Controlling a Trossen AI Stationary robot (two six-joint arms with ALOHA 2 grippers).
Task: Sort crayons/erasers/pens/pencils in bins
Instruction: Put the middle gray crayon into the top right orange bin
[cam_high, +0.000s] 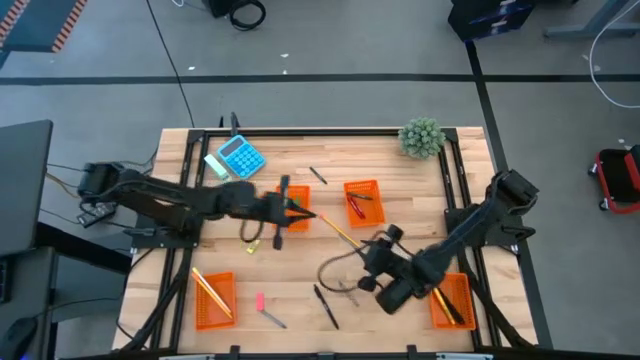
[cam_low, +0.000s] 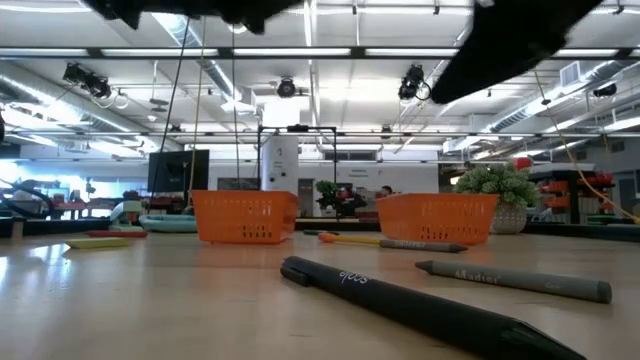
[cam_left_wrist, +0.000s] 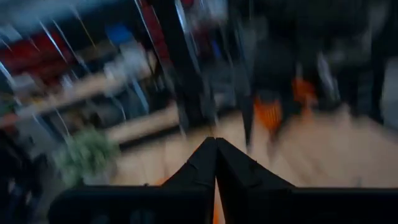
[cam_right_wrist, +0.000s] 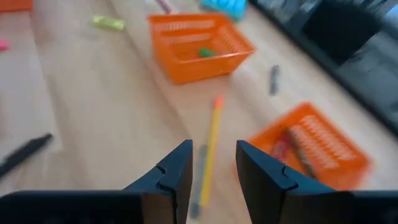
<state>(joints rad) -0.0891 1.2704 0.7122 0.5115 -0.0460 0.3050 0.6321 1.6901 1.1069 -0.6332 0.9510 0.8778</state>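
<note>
The right gripper (cam_right_wrist: 211, 171) hangs above the table (cam_high: 300, 285) with its fingers apart and nothing between them. Just ahead of its fingertips lies a yellow pencil (cam_right_wrist: 209, 149) with an orange end, and a grey crayon (cam_right_wrist: 198, 182) lies alongside it. To one side, near the gripper, a black pen (cam_right_wrist: 25, 152) lies on the wood. Farther ahead, one orange bin (cam_right_wrist: 199, 46) holds a green eraser (cam_right_wrist: 205, 53), and another bin (cam_right_wrist: 308, 149) off to the side holds reddish crayons (cam_right_wrist: 289, 146). Beyond the first bin lie a yellow eraser (cam_right_wrist: 109, 23) and a blue calculator (cam_right_wrist: 224, 6).

The left gripper (cam_high: 296, 211) is over the bin with the green eraser, its fingers pressed together with nothing seen between them. Well behind it, a bin (cam_high: 213, 298) at the table's near left corner holds pencils, with a pink eraser (cam_high: 260, 300) just beside that bin. A fourth bin (cam_high: 450, 300) sits under the right arm. A small plant (cam_high: 421, 137) stands at the far edge.
</note>
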